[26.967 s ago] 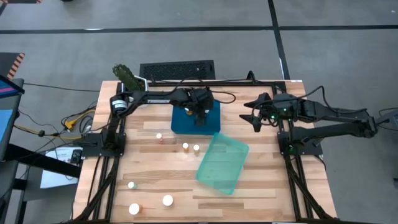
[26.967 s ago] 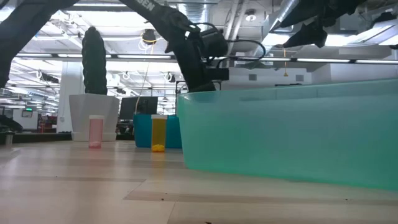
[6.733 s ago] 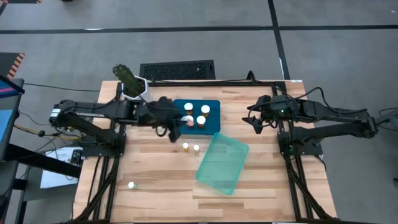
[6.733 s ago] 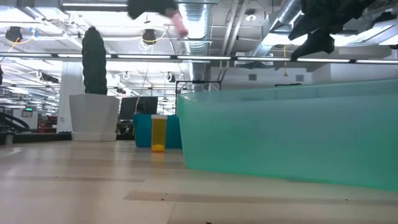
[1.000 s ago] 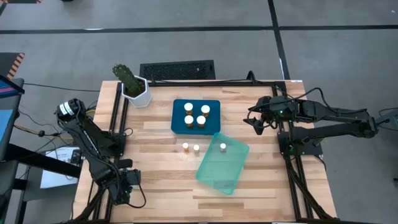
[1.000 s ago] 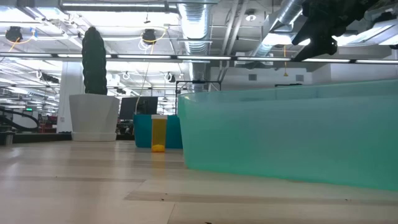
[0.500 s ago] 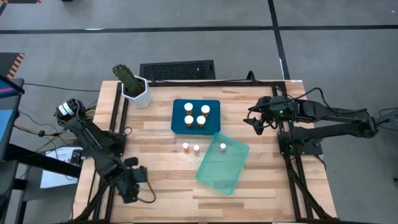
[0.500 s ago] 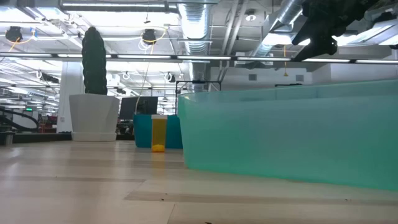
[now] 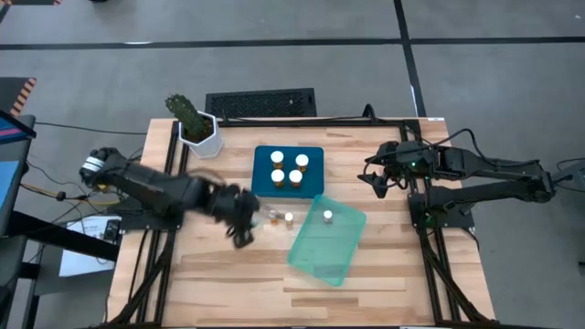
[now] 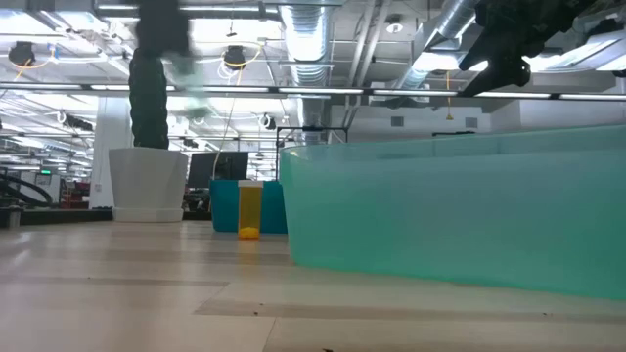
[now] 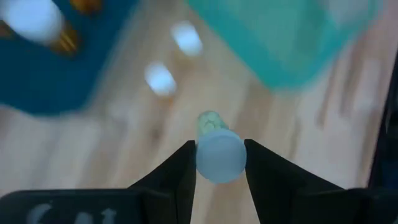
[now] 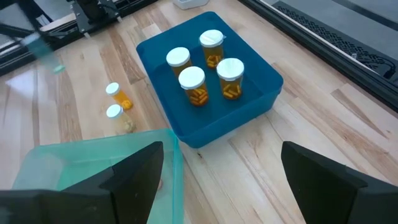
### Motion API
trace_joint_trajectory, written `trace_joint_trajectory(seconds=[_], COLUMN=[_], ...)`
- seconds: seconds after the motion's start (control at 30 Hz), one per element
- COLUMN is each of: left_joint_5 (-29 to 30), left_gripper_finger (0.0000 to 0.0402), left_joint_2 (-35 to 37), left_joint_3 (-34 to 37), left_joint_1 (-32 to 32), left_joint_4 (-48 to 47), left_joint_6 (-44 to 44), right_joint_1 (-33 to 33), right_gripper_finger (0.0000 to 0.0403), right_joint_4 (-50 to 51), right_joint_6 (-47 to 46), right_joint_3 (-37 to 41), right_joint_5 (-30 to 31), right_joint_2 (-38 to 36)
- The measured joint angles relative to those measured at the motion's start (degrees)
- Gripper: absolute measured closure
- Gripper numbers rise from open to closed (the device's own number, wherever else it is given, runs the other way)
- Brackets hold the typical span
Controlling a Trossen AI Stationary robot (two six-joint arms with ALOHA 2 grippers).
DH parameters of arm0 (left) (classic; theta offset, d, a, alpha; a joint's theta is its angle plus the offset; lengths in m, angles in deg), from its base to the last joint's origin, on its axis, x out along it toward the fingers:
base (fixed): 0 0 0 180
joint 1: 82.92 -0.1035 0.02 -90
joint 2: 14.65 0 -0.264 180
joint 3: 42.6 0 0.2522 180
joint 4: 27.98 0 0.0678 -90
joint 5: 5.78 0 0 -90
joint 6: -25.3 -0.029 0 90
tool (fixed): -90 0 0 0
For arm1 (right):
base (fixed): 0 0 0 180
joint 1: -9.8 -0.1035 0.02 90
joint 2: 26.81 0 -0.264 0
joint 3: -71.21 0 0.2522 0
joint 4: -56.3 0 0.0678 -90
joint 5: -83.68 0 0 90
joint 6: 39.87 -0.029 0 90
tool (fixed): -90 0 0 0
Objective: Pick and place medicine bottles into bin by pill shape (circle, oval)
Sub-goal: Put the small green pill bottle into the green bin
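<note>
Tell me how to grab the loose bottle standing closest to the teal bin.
Come straight down on the loose bottle: it stands upright, white cap up. Pinch the body just under the cap, closing across its far and near sides, since the neighbouring bottle and the teal bin likely crowd the other two.

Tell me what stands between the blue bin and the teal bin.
High view: two slim white-capped bottles on bare wood between the blue bin and teal bin.
</note>
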Motion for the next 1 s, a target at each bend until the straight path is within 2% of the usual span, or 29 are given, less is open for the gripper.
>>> trace_joint_trajectory(seconds=[0.17,0.33,0.77,0.93,1.0], left_joint_5=[-0.15,-1.47,-5.41,-7.00,-7.85], left_gripper_finger=[0.0287,0.0287,0.0287,0.0287,0.0287], left_joint_2=[-3.16,-11.76,-40.44,-48.90,-51.02], left_joint_3=[-6.51,-17.20,-54.29,-64.99,-66.55], left_joint_1=[-9.42,-13.98,-15.61,-15.31,-15.11], left_joint_4=[3.17,3.47,0.84,-3.01,-1.98], left_joint_6=[-9.77,-19.56,-32.91,-33.62,-33.70], right_joint_1=[0.00,0.04,0.95,1.15,1.14], right_gripper_finger=[0.0069,0.0069,0.0069,0.0069,0.0069], right_joint_4=[-0.10,0.03,1.29,3.76,4.65], right_joint_6=[0.00,0.18,0.15,0.05,-0.02], right_joint_3=[0.00,0.01,0.02,0.02,0.02], right_joint_5=[0.01,0.03,0.06,1.27,1.67], right_joint_2=[-0.02,-0.01,0.00,-0.02,0.00])
